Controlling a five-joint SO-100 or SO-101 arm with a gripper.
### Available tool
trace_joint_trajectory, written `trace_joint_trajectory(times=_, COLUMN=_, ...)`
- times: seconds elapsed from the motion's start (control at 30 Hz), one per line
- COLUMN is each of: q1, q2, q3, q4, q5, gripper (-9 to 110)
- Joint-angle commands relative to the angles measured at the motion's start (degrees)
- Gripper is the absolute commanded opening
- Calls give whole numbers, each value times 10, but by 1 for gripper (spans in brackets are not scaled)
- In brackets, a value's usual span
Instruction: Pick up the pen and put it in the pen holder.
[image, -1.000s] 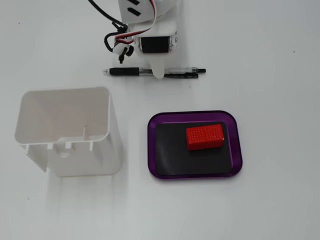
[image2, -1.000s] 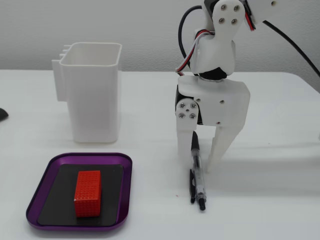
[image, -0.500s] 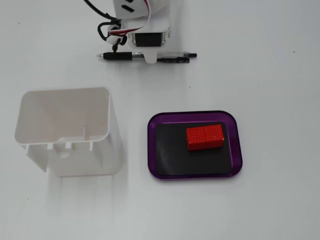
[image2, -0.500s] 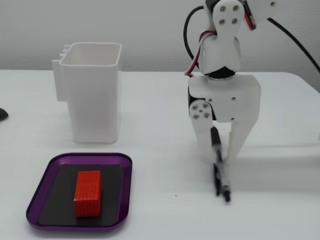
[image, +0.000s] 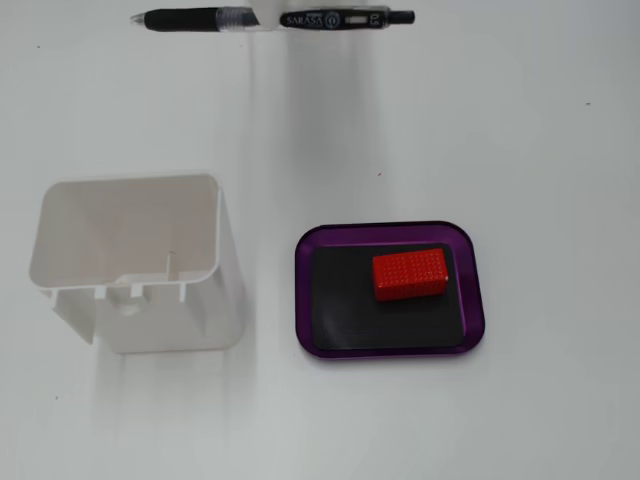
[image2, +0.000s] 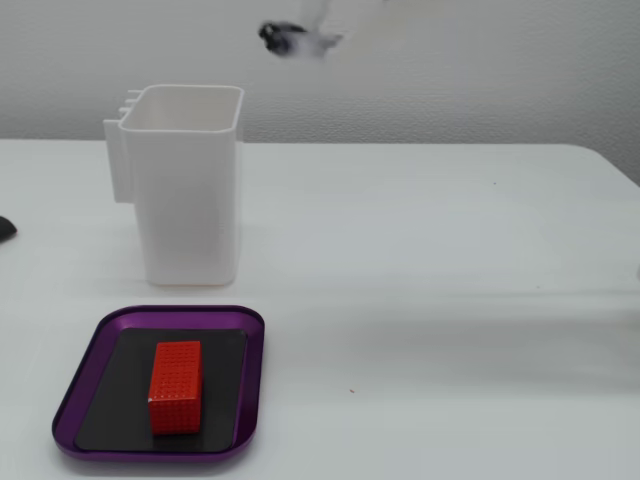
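The pen (image: 272, 18) has risen with me since half a second ago: the view from above now shows it level along the top edge, its printed label facing up. A pale blurred sliver crosses its clear barrel; I cannot tell how my jaws stand. The front view shows only a dark blurred smear (image2: 288, 40) high above the pen holder (image2: 190, 180), a tall, thin-walled white plastic box. Nearer, a red studded block (image2: 176, 386) sits on the purple tray's (image2: 70, 400) black mat on the white counter (image2: 450, 300).
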Motion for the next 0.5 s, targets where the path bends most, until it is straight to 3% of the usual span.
trace_joint_trajectory(times=0.0, q1=15, q2=-10, q3=-69, q4=-59, q5=51, gripper=-1)
trace_joint_trajectory(times=0.47, q1=47, q2=-343, q3=-353, q4=-85, q5=135, gripper=-1)
